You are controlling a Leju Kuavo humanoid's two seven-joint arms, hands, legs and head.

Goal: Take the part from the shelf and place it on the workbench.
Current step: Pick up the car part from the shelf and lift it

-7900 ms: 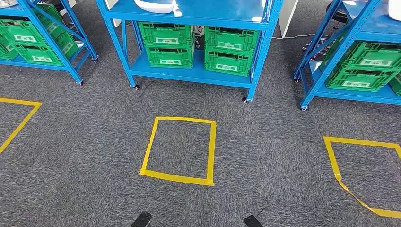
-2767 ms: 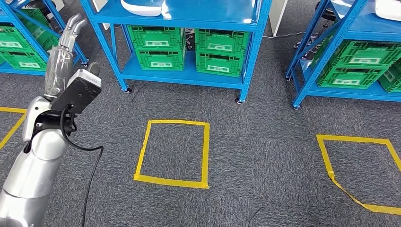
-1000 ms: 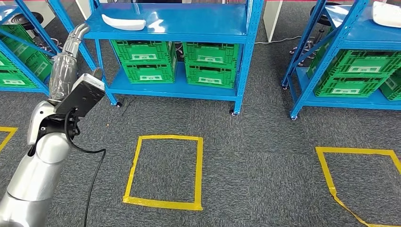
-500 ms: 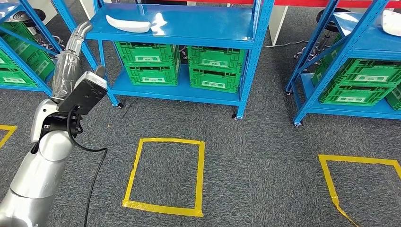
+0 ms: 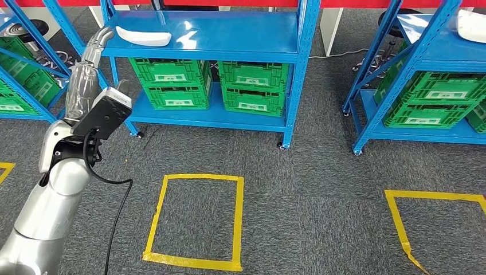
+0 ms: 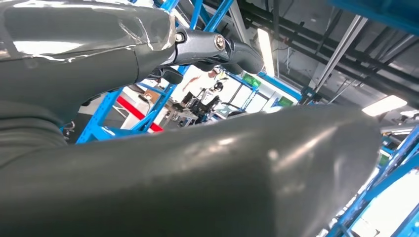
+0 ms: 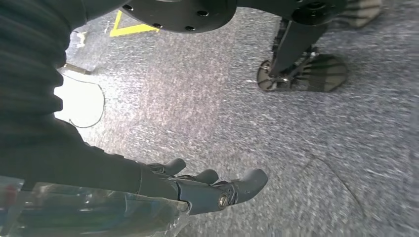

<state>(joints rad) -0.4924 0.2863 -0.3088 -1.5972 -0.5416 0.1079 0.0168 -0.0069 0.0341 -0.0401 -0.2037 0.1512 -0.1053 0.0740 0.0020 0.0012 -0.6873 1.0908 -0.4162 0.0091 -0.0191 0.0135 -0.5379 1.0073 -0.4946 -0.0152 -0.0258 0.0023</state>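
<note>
A white curved part (image 5: pixel 143 37) lies on the left end of the upper board of the blue shelf (image 5: pixel 240 34) ahead of me. My left arm is raised at the left of the head view. Its hand (image 5: pixel 84 80), wrapped in clear film, points up with the fingers (image 5: pixel 102 38) stretched, just left of the shelf's corner post and short of the part. In the left wrist view the left hand (image 6: pixel 148 148) holds nothing. My right hand (image 7: pixel 197 190) hangs over the grey carpet, fingers loosely bent and apart, holding nothing.
Green crates (image 5: pixel 172 80) (image 5: pixel 252 80) sit on the shelf's lower board. A second blue shelf (image 5: pixel 435 40) at the right carries another white part (image 5: pixel 473 24) and crates. A third shelf stands at the far left. Yellow tape squares (image 5: pixel 156 216) (image 5: pixel 435 194) mark the carpet.
The whole picture has shifted, so the camera moved: the shelf's upper board and the white part now show more fully. My left arm stays raised, its fingers nearer the shelf's corner.
</note>
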